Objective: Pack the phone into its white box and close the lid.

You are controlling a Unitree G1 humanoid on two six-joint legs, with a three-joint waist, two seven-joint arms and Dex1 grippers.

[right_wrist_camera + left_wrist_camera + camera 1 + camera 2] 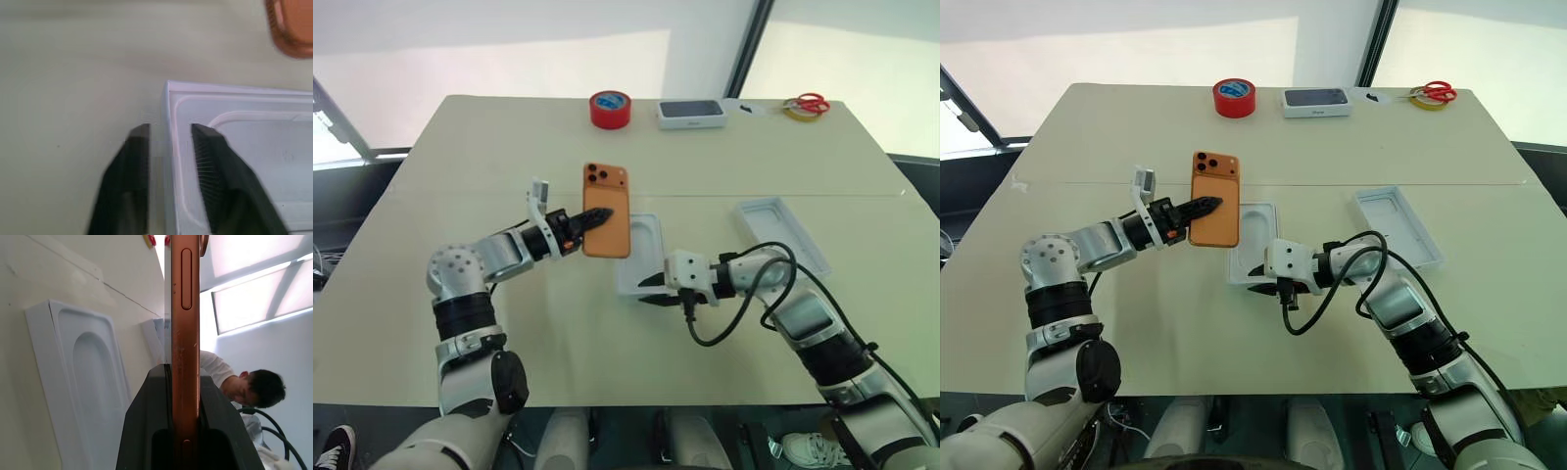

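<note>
Your left gripper [592, 219] is clamped on the phone [607, 210], holding it above the table [460, 157] with its back and lenses facing up. Your right gripper [168, 134] has its fingers apart, straddling the near edge of the white insert [641, 257], which lies flat just beside and below the phone. A white tray [781, 232] sits well apart on the right. Red tape [610, 109], a dark-topped case [691, 114] and scissors [806, 104] lie along the far edge.
</note>
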